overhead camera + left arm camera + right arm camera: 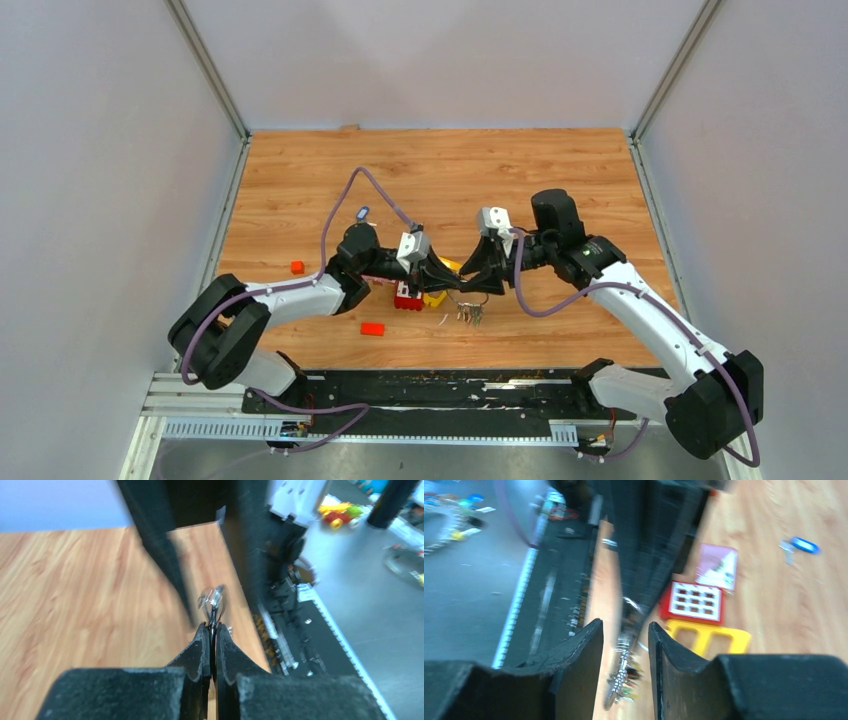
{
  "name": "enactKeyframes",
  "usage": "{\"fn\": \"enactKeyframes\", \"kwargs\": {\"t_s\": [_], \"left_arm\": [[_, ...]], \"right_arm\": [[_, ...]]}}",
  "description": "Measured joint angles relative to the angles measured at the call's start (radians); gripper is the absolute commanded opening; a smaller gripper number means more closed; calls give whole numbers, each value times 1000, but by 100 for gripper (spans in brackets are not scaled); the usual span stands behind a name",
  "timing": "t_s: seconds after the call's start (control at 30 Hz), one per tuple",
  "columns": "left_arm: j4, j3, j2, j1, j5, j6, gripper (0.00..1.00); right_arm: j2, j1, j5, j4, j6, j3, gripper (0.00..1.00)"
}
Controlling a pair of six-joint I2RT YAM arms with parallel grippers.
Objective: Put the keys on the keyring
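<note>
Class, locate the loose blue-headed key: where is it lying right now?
In the top view, the blue-headed key lies alone on the table, left of centre, just beyond the left arm.

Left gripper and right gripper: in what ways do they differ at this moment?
The left gripper is shut, while the right gripper stands open. The left gripper pinches the thin keyring at its tips; the right gripper grips nothing, and the bunch of keys shows in the gap between its jaws. Shared: both have black fingers and meet tip to tip over the middle of the table.
</note>
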Motion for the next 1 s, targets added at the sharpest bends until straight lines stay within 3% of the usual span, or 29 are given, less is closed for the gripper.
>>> {"fn": "enactKeyframes", "kwargs": {"t_s": [0.27, 0.5, 0.57, 0.7, 0.87, 1.0], "left_arm": [[53, -8, -1, -7, 18, -4, 0], [41, -8, -1, -3, -2, 18, 0], [31, -8, -1, -3, -5, 30, 0], [-1, -6, -6, -4, -14, 69, 0], [-19, -5, -14, -8, -28, 100, 0], [-28, -5, -21, -6, -29, 116, 0]], "right_arm": [[14, 0, 78, 24, 18, -5, 36], [12, 1, 74, 16, 20, -5, 11], [12, 0, 77, 12, 14, -5, 8], [12, -1, 84, 1, -9, -5, 13], [12, -9, 77, -6, -39, -5, 26], [-2, -45, 80, -51, -55, -5, 28]]}}
